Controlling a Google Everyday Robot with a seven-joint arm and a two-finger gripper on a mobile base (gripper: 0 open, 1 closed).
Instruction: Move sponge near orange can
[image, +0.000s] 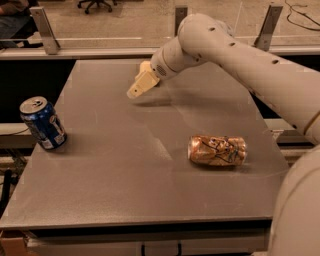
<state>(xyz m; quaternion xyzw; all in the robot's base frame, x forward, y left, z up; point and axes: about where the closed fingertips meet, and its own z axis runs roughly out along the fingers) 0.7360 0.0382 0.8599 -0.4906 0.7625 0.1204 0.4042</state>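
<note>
The orange can lies on its side on the grey table, at the right of the middle. My cream-coloured gripper is low over the far middle of the table, pointing down and to the left. It is well away from the can. The sponge is mostly hidden behind the gripper. Only a pale yellow edge shows at the gripper's upper side. I cannot tell whether the gripper touches the sponge.
A blue can with a silver top stands upright near the table's left edge. My arm reaches in from the right over the far right part of the table. A rail with metal posts runs behind the table.
</note>
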